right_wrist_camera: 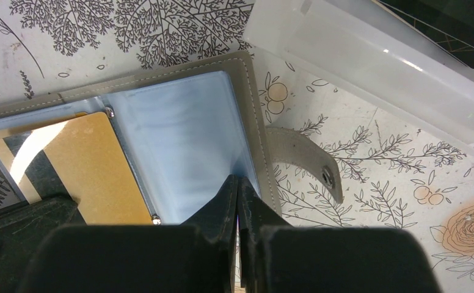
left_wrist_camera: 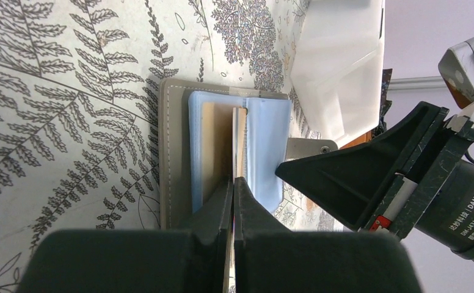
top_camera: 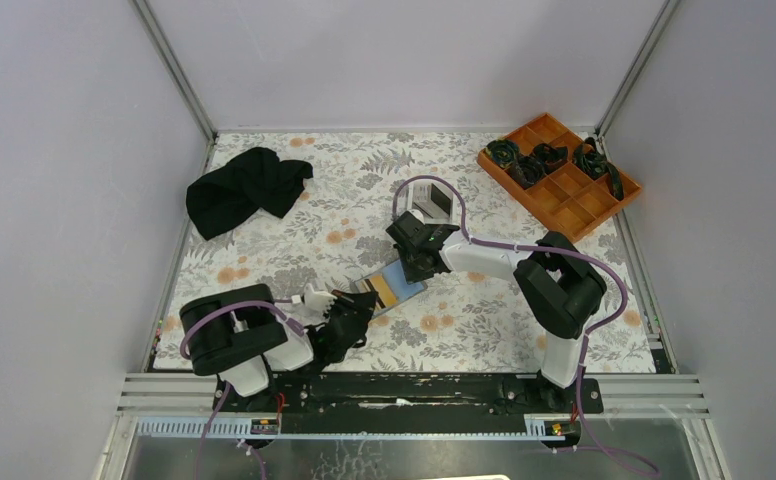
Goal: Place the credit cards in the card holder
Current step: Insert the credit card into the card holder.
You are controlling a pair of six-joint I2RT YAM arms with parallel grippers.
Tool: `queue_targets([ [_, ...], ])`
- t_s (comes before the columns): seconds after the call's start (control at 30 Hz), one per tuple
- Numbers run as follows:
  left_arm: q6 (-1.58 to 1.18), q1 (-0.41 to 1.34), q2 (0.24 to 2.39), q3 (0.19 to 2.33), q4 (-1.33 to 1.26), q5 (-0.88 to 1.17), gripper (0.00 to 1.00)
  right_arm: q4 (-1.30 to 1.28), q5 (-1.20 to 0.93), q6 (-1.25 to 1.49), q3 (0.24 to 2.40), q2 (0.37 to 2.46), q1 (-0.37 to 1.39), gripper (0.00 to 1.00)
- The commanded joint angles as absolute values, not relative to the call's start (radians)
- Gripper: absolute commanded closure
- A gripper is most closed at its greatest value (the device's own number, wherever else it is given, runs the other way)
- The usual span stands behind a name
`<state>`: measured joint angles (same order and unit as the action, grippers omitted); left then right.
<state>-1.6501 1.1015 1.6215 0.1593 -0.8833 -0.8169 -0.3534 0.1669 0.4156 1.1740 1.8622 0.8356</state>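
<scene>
Though stitched in matte grey outside, shows glossy pale-blue plastic sleeves within: card holder [right_wrist_camera: 185,131], spread open and flat on the leaf-printed tablecloth [top_camera: 304,240], with one grey snap strap [right_wrist_camera: 302,160] trailing off the edge by the right arm. Set directly between two black, wedge-fingered grippers. Left gripper [left_wrist_camera: 233,181] clenched on a thin card [left_wrist_camera: 239,140], seen edge-on and standing upright over the spine. Right gripper [right_wrist_camera: 239,181] pinched closed on the outer edge of the nearer sleeve, just inside the stitched grey border. Against the page nearer the left gripper, one smooth, shiny orange-gold card [right_wrist_camera: 94,165] with a dark stripe; cannot tell whether it is the same card as the one clenched. Just beyond the holder, one translucent white tray [right_wrist_camera: 357,55] with raised walls and one dark card [right_wrist_camera: 448,21] inside. Well apart at the far corners, one orange compartment tray [top_camera: 579,205] holding black coiled bits, and one crumpled black cloth [top_camera: 244,190].
</scene>
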Motion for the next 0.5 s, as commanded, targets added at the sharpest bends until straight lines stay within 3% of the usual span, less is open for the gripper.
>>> queue_targets([
  [0.0, -1.573, 1.088, 1.645, 0.169, -0.914, -0.790, 1.00, -0.377, 0.167, 0.422, 1.133, 1.904, 0.841, 0.97],
  [0.47, -1.455, 1.075, 1.608, 0.224, -0.914, -0.764, 1.00, -0.374, 0.161, 0.408, 1.146, 1.916, 0.841, 0.97],
])
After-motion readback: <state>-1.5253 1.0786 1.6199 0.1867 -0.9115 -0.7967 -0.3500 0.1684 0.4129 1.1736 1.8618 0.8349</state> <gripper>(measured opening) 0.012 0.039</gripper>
